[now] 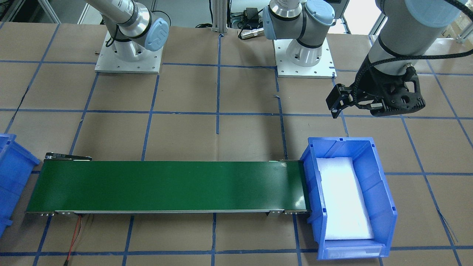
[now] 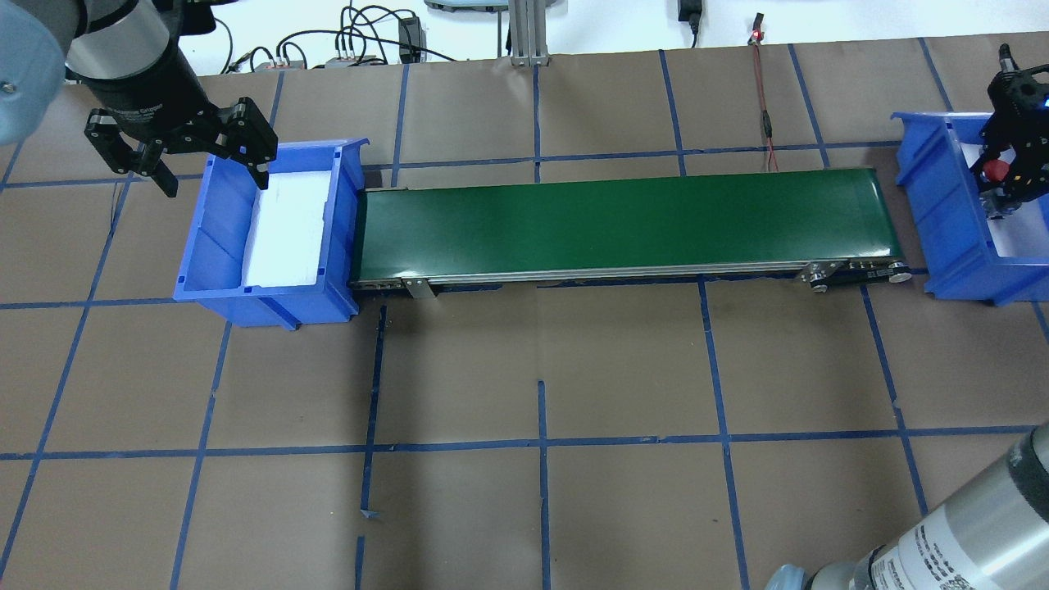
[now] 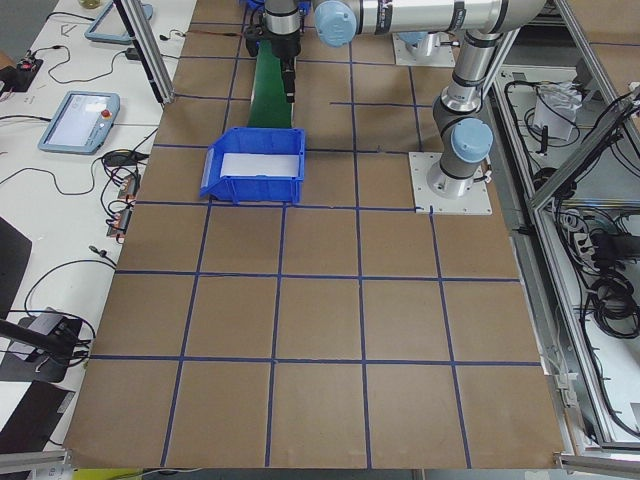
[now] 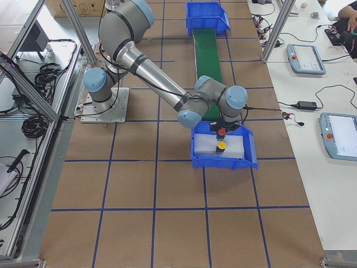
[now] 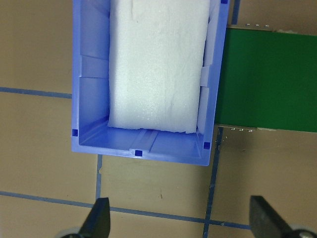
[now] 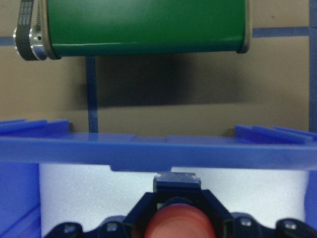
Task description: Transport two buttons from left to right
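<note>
The red button sits between the fingers of my right gripper, which is shut on it over the right blue bin. Its red cap fills the bottom of the right wrist view. The yellow button lies on the white foam in that bin, just below the red button as seen from the right. My left gripper is open and empty, hovering at the far-left corner of the left blue bin; its fingertips show spread wide.
A green conveyor belt runs between the two bins. The left bin holds only white foam. A red wire lies behind the belt. The arm bases stand on the brown, blue-taped table.
</note>
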Robot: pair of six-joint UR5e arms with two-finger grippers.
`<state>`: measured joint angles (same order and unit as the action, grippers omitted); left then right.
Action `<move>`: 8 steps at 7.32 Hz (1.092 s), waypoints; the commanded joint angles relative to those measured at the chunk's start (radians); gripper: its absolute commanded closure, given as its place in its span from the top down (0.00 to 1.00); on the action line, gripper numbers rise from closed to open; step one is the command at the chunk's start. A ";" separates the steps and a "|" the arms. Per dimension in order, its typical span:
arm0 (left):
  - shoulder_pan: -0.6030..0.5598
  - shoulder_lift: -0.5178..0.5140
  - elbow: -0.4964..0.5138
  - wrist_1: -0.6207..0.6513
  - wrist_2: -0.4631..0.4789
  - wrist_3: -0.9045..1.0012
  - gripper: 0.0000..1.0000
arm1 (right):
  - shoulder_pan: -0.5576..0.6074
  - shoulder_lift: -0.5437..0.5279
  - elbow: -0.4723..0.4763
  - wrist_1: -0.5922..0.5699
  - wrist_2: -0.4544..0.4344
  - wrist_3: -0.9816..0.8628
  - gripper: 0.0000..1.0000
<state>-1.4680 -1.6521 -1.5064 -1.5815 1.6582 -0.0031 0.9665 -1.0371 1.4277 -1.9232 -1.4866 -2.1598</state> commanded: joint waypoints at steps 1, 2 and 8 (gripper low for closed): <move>0.000 0.000 0.000 0.000 0.000 0.000 1.00 | 0.000 0.006 0.004 0.001 -0.001 0.001 0.14; 0.000 0.002 0.000 0.000 0.000 0.000 1.00 | 0.000 0.006 0.004 0.003 -0.001 0.000 0.17; 0.000 0.002 0.000 0.000 0.000 0.000 1.00 | -0.014 0.020 -0.004 0.019 0.000 0.003 0.82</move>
<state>-1.4680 -1.6502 -1.5064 -1.5822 1.6582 -0.0031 0.9528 -1.0166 1.4254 -1.9097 -1.4860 -2.1564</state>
